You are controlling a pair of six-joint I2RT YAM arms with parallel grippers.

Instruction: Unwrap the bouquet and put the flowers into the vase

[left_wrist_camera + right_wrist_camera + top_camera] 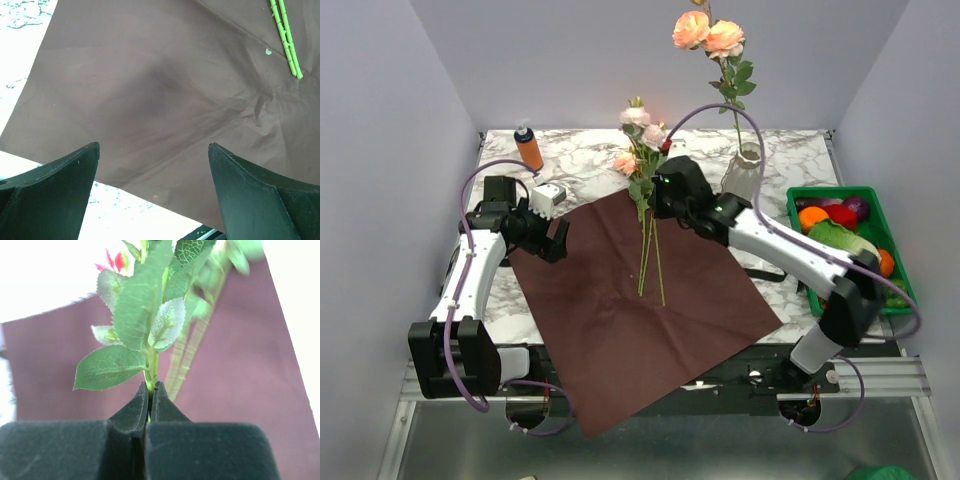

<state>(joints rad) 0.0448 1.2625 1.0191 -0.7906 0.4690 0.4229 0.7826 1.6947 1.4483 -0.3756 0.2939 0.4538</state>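
Green flower stem (150, 376) pinched tight in right pincer (150, 386), near back edge of bench (582, 150). Runs back to front over dark red paper (620, 325). Vase (744, 172) close on right, nearest right arm. Left pincer (153, 146) wide, empty.

Plain, pale grey-lavender panels close the scene in on three sides: a back wall (620, 60), a left wall (370, 150) and a right wall (920, 100), all bare and without windows. Between them stands a table (590, 150) with a white marble-look top veined in grey, edged at its near side by a silver metal rail (890, 378), with a dull grey surface (670, 450) lower down in front. The light is bright, soft and even, casting only faint shadows.
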